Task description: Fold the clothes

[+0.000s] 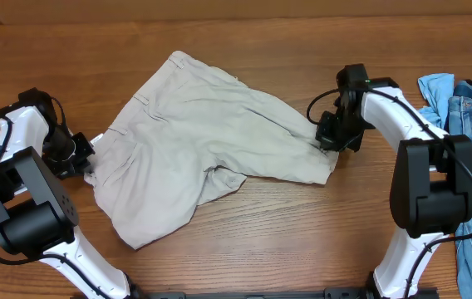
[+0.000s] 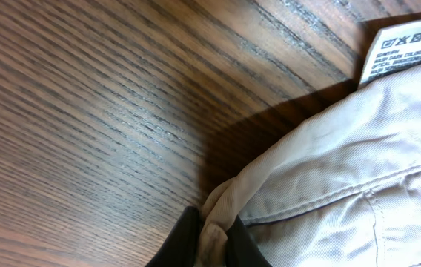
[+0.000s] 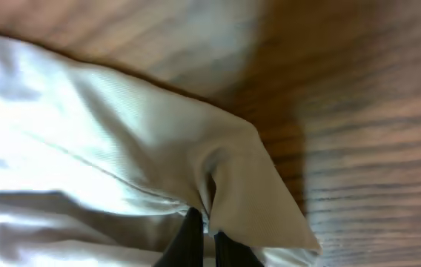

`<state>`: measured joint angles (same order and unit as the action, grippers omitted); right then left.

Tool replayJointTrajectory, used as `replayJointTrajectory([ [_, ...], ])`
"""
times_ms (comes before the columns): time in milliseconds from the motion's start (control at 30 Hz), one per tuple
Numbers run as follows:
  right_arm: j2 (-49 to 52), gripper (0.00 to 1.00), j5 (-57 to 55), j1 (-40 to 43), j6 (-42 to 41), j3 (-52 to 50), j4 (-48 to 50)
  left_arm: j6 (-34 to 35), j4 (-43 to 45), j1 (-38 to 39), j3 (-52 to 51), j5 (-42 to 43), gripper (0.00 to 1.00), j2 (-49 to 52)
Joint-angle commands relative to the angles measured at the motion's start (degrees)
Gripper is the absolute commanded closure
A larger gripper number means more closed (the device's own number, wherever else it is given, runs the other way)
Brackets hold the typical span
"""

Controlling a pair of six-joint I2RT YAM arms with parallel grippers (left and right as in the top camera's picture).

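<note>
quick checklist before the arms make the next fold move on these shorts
1. Left claw pinching the shorts' edge, below the care label: ok.
2. Right claw pinching a fabric corner at the opposite end: ok.
3. Shorts lying flat on the table: not ok, wrinkled and bunched along the near side.
4. Blue jeans at the right edge apart from the shorts: ok.
5. How deep each pinch reaches into the cloth: cannot tell.
</note>
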<state>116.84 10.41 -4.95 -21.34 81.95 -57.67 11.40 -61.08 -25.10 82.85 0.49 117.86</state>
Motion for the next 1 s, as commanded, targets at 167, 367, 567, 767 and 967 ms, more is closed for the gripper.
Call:
replayJointTrajectory([
  [167,-3.48,0.96,-0.66,10.80,1.64,9.70,7.85,-1.09,-0.46,0.26,-0.48,-2.21,0.96,-2.05],
  [367,-3.48,0.48,12.31,14.43,9.16,9.68,20.57,-1.14,-0.59,0.28,-0.48,-0.57,0.95,-2.05],
  [567,-3.98,0.10,12.68,14.45,9.16,9.79,8.46,-3.06,-0.59,0.28,-0.48,-0.44,0.83,-2.05],
  [767,-4.55,0.17,23.65,9.33,14.60,9.70,-11.17,-3.76,0.26,0.28,-0.48,2.54,0.81,-2.05],
  [967,-4.52,0.21,19.65,-7.15,11.63,6.73,-13.68,-3.72,0.24,0.28,-0.48,2.58,0.82,-2.05],
])
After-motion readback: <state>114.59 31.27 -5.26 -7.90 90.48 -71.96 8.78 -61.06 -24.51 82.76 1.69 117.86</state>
